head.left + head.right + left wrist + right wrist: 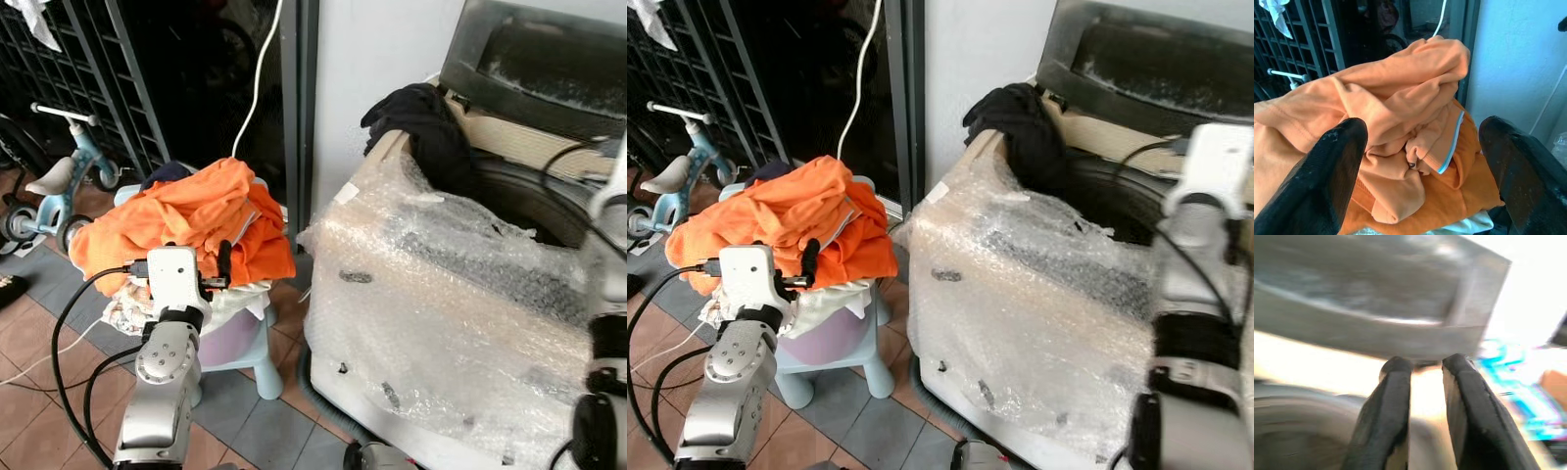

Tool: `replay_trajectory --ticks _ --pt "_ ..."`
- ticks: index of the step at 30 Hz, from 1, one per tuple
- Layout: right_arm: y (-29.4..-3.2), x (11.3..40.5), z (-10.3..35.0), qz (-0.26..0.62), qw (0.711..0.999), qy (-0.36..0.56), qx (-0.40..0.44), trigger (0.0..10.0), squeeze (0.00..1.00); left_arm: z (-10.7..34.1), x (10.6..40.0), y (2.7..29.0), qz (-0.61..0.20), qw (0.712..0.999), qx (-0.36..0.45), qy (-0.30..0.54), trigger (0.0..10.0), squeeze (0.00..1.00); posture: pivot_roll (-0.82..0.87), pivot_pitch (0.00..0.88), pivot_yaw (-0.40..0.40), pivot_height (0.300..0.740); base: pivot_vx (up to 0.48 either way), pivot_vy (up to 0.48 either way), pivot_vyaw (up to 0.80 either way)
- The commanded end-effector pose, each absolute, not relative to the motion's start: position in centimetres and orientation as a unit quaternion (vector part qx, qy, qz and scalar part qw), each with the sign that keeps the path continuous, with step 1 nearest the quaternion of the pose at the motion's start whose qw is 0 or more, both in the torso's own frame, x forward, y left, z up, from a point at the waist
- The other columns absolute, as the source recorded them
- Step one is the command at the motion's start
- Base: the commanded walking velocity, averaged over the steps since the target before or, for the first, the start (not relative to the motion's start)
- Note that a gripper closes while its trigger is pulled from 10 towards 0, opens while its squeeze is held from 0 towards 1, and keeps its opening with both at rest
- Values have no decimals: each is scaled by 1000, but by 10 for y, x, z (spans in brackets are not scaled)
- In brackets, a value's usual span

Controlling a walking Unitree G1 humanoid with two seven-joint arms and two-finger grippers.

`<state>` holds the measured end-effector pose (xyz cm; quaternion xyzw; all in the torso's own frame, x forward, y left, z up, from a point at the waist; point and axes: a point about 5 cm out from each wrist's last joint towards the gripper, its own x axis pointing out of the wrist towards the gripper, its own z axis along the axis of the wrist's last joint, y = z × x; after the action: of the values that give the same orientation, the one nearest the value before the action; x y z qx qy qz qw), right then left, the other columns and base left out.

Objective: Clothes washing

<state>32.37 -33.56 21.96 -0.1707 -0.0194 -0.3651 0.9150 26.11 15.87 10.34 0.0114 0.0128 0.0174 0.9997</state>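
On the pale blue plastic stool (257, 364) left of the washer, a lavender basket (828, 335) holds a heap of laundry topped by a crumpled orange cotton shirt (186, 220) with a light-blue trim edge; white cloth (828, 297) shows beneath it. Left gripper (1420, 171) hovers just before the orange shirt, fingers (1327, 181) spread wide apart, nothing between them. Top-loading washing machine wrapped in clear bubble film (441, 304) stands to the right, grey lid (539, 59) raised, drum open. Black garment (426, 122) draped over the washer's back left corner. Right gripper (1425, 382) is up near the raised lid, fingers close together with a narrow gap, holding nothing; view blurred. Child's light-blue tricycle (54, 186) beside a dark metal grille (88, 69), far left.
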Motion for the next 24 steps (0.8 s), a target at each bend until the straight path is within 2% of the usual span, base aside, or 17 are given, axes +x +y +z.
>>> replay_trajectory --ticks 1,3,6,8,9,12,14,16,17,19,24 --pt "-351 313 234 -397 898 -33 -185 10000 1000 101 261 162 19 999 15 21 10000 0 -71 0 10 740 0 0 0" --pt "-354 310 236 -396 898 -35 -188 10000 1000 100 262 161 15 1000 14 24 10000 0 -71 0 10 740 0 0 0" --pt "-336 315 230 -352 921 -40 -164 10000 1000 100 264 157 7 1000 14 25 10000 0 -85 0 17 740 0 0 0" --pt "-311 321 226 -293 943 -55 -148 10000 1000 101 265 156 10 1000 15 22 10000 0 -81 0 16 740 0 0 0" --pt "-283 325 218 -230 963 -66 -128 10000 1000 102 265 158 19 999 21 21 10000 0 -74 0 11 740 0 0 0" --pt "-260 325 210 -174 976 -76 -106 10000 1000 103 264 160 28 999 23 19 10000 0 -69 0 6 740 0 0 0" --pt "-227 323 204 -92 987 -91 -95 10000 1000 104 264 162 30 999 21 18 10000 0 -55 0 2 740 0 0 0" --pt "-209 323 203 -43 989 -99 -102 10000 1000 106 265 163 32 999 20 15 10000 0 -55 0 2 740 0 0 0" --pt "-187 322 203 25 987 -110 -117 10000 1000 108 264 163 35 999 17 12 10000 0 -49 0 5 740 0 0 0" --pt "-178 322 203 49 984 -117 -126 10000 1000 109 263 164 38 999 16 12 10000 0 -49 0 5 740 0 0 0" --pt "-155 331 199 89 987 -101 -86 10000 1000 109 256 168 47 999 21 15 10000 0 -19 0 14 740 0 0 0"
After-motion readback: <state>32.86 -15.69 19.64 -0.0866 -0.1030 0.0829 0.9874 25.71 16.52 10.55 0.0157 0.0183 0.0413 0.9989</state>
